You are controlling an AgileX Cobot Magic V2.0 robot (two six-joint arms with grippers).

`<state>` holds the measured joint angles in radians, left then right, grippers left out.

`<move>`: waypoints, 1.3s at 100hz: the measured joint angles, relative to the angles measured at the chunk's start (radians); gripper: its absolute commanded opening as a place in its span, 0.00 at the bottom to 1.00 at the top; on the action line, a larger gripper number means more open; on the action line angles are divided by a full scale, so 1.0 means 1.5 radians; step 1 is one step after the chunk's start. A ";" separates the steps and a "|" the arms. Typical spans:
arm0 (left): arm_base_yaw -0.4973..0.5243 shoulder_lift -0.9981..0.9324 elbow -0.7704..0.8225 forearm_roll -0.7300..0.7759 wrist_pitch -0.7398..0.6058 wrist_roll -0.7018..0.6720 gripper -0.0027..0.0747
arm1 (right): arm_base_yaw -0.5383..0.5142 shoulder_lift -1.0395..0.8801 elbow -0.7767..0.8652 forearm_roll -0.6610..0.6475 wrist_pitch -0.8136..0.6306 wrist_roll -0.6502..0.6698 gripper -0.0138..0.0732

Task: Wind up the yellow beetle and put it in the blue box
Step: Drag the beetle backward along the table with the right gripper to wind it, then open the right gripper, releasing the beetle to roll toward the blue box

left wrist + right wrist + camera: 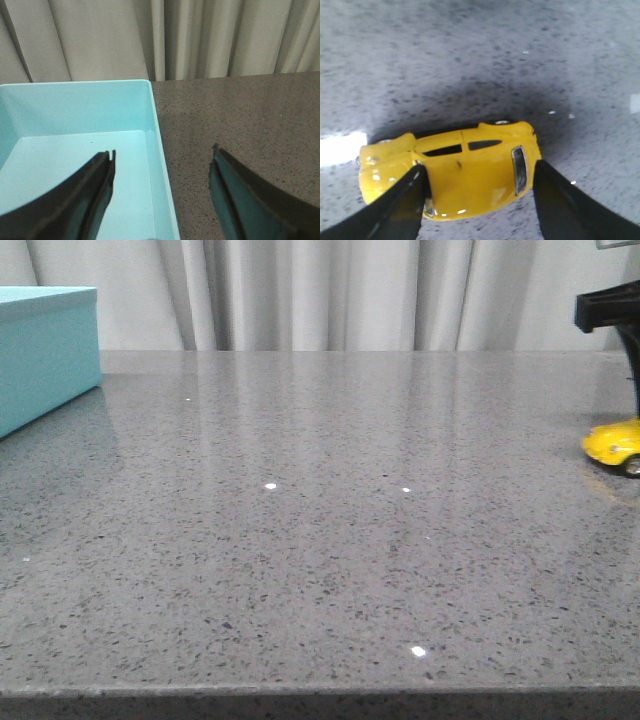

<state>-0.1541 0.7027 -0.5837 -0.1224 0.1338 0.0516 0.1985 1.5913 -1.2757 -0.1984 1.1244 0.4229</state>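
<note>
The yellow beetle [613,445] stands on its wheels on the grey table at the far right edge of the front view, half cut off. In the right wrist view the beetle [470,172] lies between the fingers of my right gripper [479,167]. The jaws are open and straddle its roof, one finger at the windscreen and the other just behind the rear window. The blue box [45,350] stands at the far left. My left gripper [163,150] is open and empty, and hovers over the near right wall of the open blue box [155,125].
A black part of the right arm [608,308] hangs above the beetle. The speckled grey table [320,540] runs to a front edge near the camera. Pale curtains [320,290] close the back.
</note>
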 measured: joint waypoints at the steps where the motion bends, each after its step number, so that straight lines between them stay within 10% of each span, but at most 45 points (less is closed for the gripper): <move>1: 0.000 0.000 0.000 0.000 0.000 0.000 0.55 | 0.000 0.000 0.000 -0.002 0.000 0.000 0.70; 79: 0.000 0.000 0.000 0.000 0.000 0.000 0.55 | -0.051 0.000 0.002 -0.066 0.005 -0.031 0.70; 130: 0.000 0.000 0.000 0.000 0.001 0.000 0.55 | -0.005 -0.236 -0.052 0.137 -0.010 -0.080 0.70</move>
<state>-0.1541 0.7027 -0.5837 -0.1224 0.1357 0.0516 0.1915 1.2371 -1.3538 0.0068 1.1100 0.3033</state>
